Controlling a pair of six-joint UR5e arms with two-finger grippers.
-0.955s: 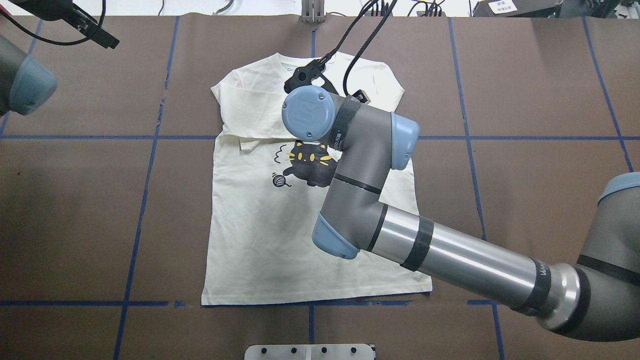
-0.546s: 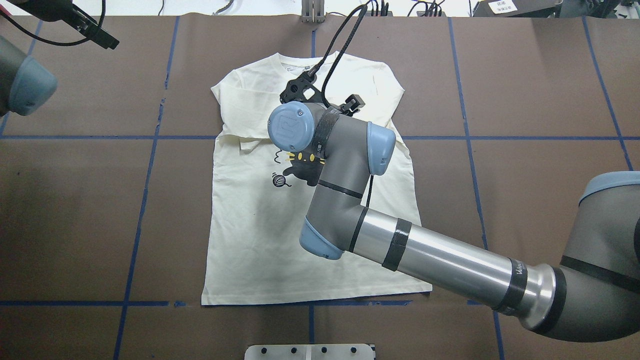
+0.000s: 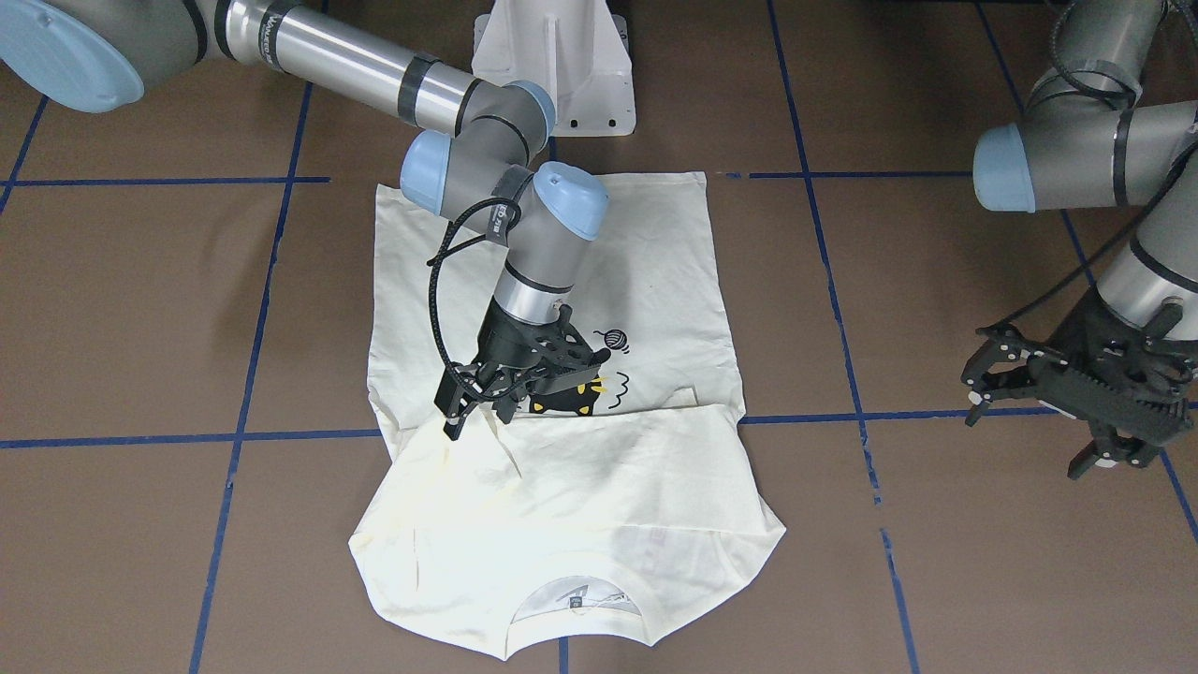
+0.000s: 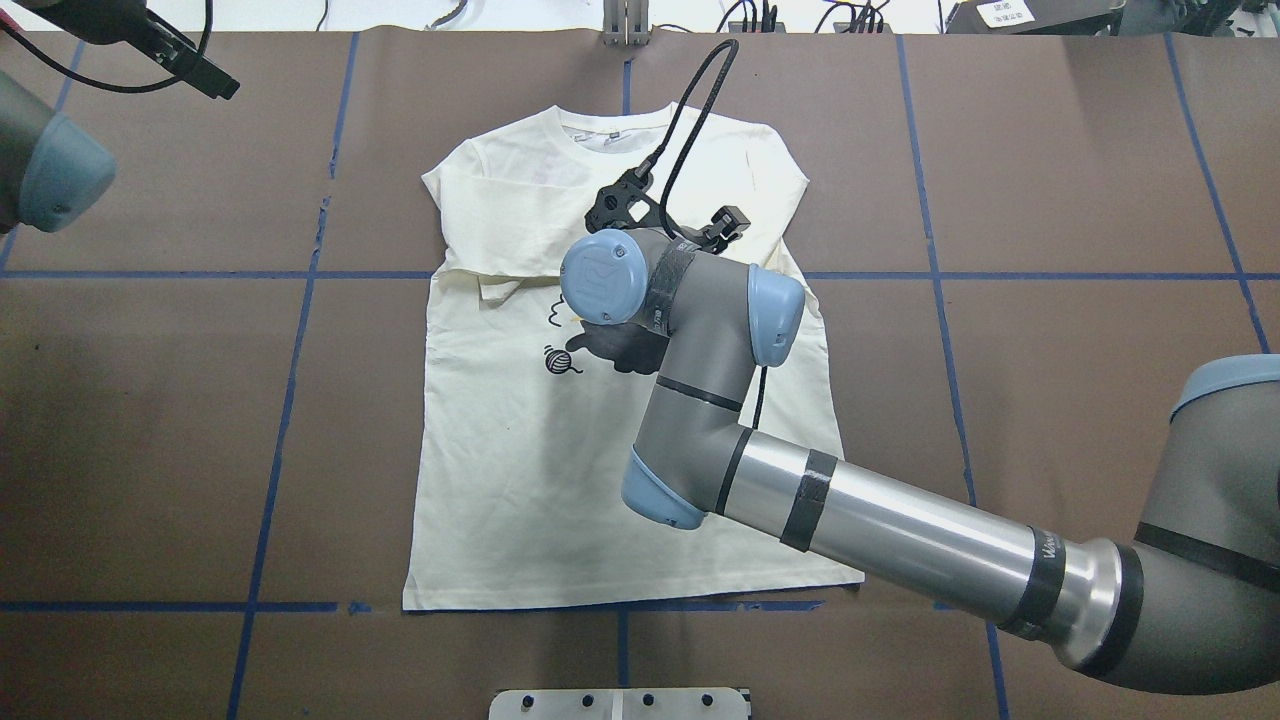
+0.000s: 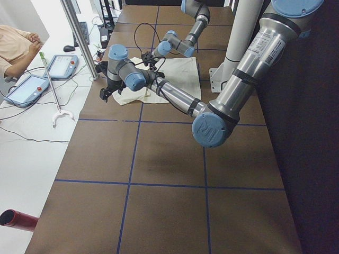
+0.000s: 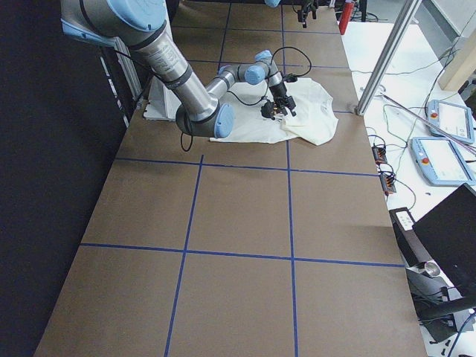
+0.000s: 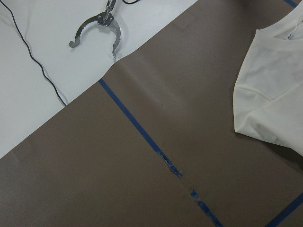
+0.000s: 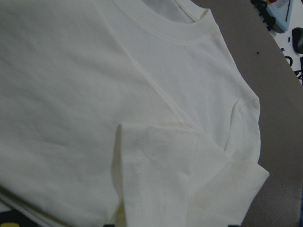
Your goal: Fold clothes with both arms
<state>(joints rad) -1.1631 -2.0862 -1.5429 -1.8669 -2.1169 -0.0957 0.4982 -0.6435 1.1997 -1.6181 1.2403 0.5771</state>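
The cream-white shirt (image 4: 520,470) lies flat on the brown table with the cat print (image 3: 571,398) up and both sleeves folded across the chest (image 3: 580,496). My right gripper (image 3: 479,421) hangs open and empty just above the folded sleeves, beside the print. In the overhead view it (image 4: 670,225) is mostly hidden under the wrist. The right wrist view shows the collar, a folded sleeve and much of the shirt body. My left gripper (image 3: 978,379) is open and empty, well off the shirt over the table's left side (image 4: 205,80). Its wrist view shows one shirt shoulder (image 7: 274,94).
Blue tape lines (image 4: 290,330) grid the brown table cover. The white pedestal base (image 3: 552,65) stands behind the shirt's hem. A metal plate (image 4: 620,705) sits at the near edge. A metal grabber tool (image 7: 99,28) lies off the table. An operator (image 5: 16,47) sits beyond the far end.
My right wrist and gripper have moved down toward the shirt, swinging slightly left and then back right. The shirt and my left arm have not moved.
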